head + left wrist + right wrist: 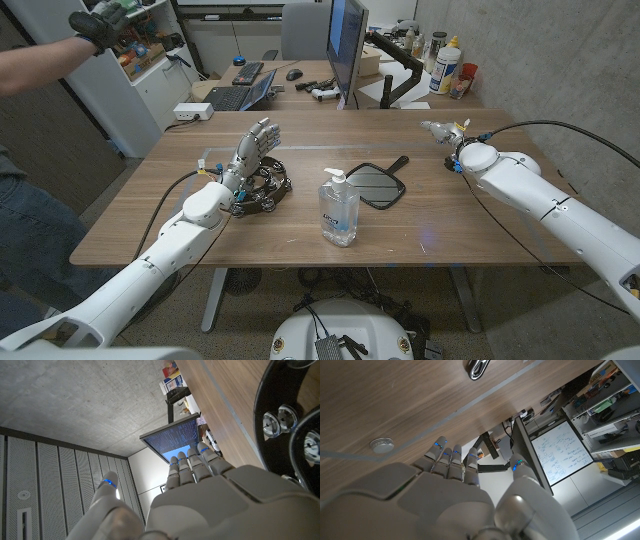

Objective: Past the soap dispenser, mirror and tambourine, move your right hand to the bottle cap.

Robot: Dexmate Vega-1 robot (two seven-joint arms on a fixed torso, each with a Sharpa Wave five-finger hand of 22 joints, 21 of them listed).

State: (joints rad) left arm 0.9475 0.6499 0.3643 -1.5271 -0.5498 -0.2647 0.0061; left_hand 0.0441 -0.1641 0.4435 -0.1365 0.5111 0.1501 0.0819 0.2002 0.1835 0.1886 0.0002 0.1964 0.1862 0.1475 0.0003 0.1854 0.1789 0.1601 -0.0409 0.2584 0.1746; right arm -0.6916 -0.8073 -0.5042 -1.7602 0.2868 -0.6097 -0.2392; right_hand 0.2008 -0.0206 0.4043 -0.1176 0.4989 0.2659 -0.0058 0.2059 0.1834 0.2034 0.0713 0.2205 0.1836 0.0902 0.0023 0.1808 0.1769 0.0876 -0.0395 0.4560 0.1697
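Nearest you, the soap dispenser [339,208] stands mid-table, with the mirror [374,184] just behind it and the tambourine [262,190] under your left hand [252,150]. The bottle cap [382,445] lies beside your right hand [441,131], whose fingers are straight, together and empty; ease them across slowly and keep low.

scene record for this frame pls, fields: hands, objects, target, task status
left hand: fingers together, thumb apart, holding nothing, raised beside the tambourine
right hand: holding nothing, at the table's far right side
objects: soap dispenser upright at centre front; mirror lying flat just behind it
target: bottle cap small, white, on the wood near the right hand's fingers in the right wrist view
task status: right hand near the cap, contact not visible
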